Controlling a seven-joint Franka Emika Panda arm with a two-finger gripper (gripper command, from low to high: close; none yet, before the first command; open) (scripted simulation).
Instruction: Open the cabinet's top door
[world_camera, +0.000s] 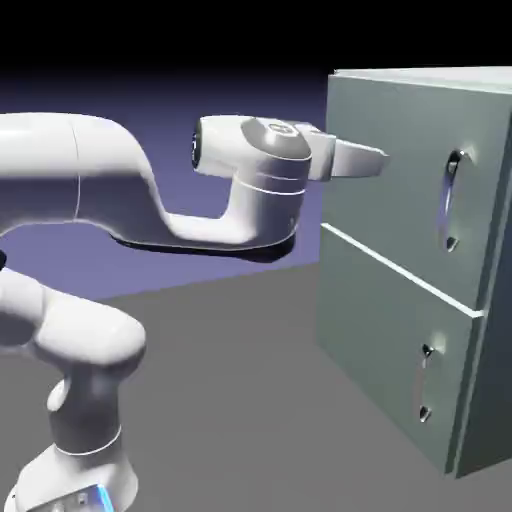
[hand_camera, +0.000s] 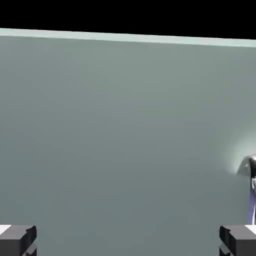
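Note:
The cabinet (world_camera: 400, 300) is a large pale grey-green box at the exterior view's right. Its top door (world_camera: 395, 170) is shut and carries a long curved silver bar handle (world_camera: 453, 200). My gripper (world_camera: 378, 158) points level at the top door, close to its face and to the left of the handle, touching nothing. In the hand view the top door (hand_camera: 125, 140) fills the picture, and the handle (hand_camera: 252, 185) shows only at the right edge. My gripper (hand_camera: 128, 242) is open, its fingertips (hand_camera: 17, 240) far apart with nothing between them.
Below the top door, past a thin pale seam, is a shorter door panel (world_camera: 385, 340) with a small silver handle (world_camera: 425, 385). The grey floor (world_camera: 230, 380) lies between the robot's base and the cabinet.

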